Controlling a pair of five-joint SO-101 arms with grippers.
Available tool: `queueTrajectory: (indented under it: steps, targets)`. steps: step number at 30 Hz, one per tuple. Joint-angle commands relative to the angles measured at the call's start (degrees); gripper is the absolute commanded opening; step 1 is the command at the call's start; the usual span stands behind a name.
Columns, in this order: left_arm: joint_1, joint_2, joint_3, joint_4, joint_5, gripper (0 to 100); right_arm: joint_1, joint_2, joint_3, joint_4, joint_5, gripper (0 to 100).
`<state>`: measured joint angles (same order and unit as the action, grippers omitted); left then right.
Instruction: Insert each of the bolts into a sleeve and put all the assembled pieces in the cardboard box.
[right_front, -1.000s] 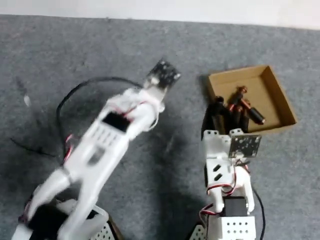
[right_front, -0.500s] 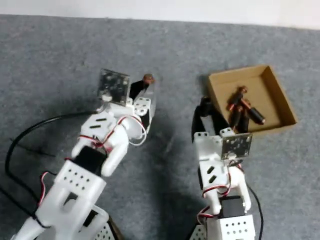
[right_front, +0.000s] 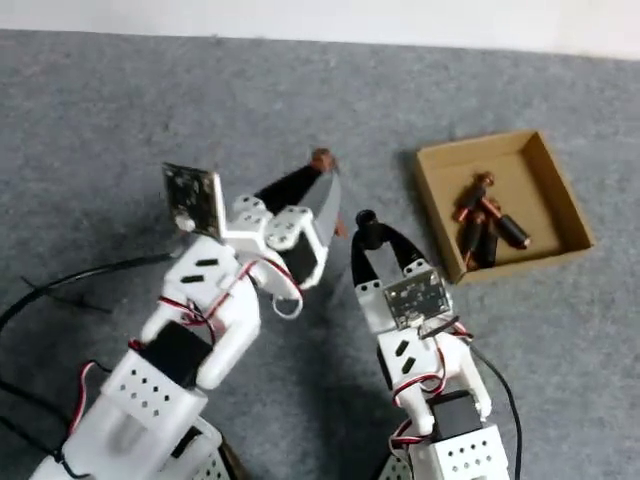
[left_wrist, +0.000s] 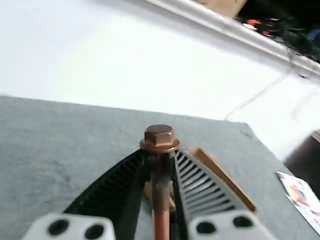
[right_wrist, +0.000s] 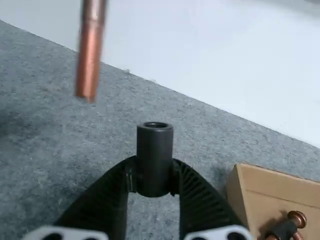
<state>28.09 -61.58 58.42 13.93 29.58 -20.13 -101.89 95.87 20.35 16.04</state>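
Grey mat (right_front: 110, 110); gap between bolt (right_wrist: 90, 50) tip and sleeve (right_wrist: 154, 157) mouth

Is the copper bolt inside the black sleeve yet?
Out: the bolt hangs apart from the sleeve, whose open top looks empty.

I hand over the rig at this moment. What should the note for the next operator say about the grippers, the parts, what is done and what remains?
Left gripper: shut on a copper bolt.
Right gripper: shut on a black sleeve, held upright with its open end up, a little way from the cardboard box.
The bolt's free end hangs above and to one side of the sleeve's mouth, not touching it.
Done: several assembled pieces lie in the box.
Left: line up the bolt, insert it, and put this piece in the box.
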Motion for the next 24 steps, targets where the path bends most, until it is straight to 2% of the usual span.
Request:
queueTrajectory:
  steps: [1, 7, 12, 19, 24]
  targets:
    - [2.15, -2.15, 4.26, -8.88, 1.67, 1, -1.8, -0.84, 5.76, 0.31, 0.79, 0.6]
    - [1.89, -1.8, 15.6, -29.8, 4.04, 1, -1.89, -0.84, 5.76, 0.31, 0.79, 0.6]
    - [1.71, -2.15, 19.65, -40.7, 4.04, 1, -1.89, -0.84, 5.76, 0.31, 0.88, 0.6]
    - [-2.42, -2.15, 20.18, -43.96, 4.48, 1, -1.98, -0.84, 5.76, 0.31, 0.88, 0.6]
    - [1.36, -1.71, 20.35, -40.88, 4.48, 1, -1.98, -0.84, 5.76, 0.4, 0.79, 0.6]
